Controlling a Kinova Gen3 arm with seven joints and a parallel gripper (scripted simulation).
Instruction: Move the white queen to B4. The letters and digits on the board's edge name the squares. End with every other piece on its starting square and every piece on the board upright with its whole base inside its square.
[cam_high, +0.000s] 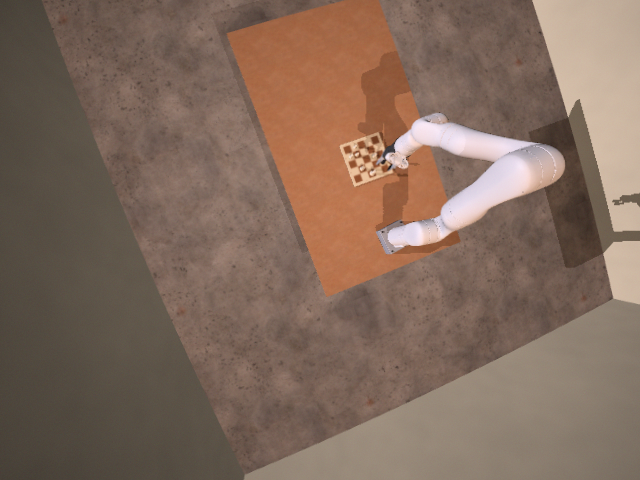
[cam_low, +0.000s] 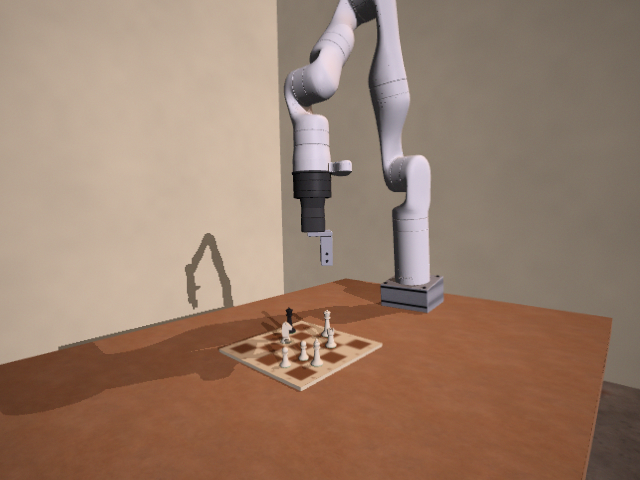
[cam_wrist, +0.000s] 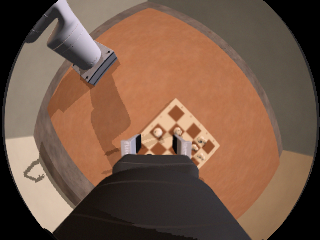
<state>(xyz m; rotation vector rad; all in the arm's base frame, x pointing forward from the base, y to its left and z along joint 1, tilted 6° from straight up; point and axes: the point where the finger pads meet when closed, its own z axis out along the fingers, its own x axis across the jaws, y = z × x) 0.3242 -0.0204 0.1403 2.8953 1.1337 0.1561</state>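
A small chessboard (cam_low: 299, 351) lies on the brown table; it also shows in the top view (cam_high: 366, 158) and in the wrist view (cam_wrist: 180, 135). Several white pieces and one black piece (cam_low: 290, 318) stand upright on it. A tall white crowned piece (cam_low: 326, 322) stands near the board's far right edge and looks like the white queen, though the pieces are too small to be sure. Another tall slim white piece (cam_low: 316, 352) stands nearer the front. My gripper (cam_low: 325, 253) hangs high above the board's far edge, pointing straight down, open and empty. In the wrist view its fingers frame the board's near edge.
The arm's base (cam_low: 412, 294) is bolted to the table behind the board, to the right. A white knight (cam_low: 285, 331) and short white pieces (cam_low: 303, 351) crowd the board's middle. The table's edge (cam_low: 599, 392) runs along the right.
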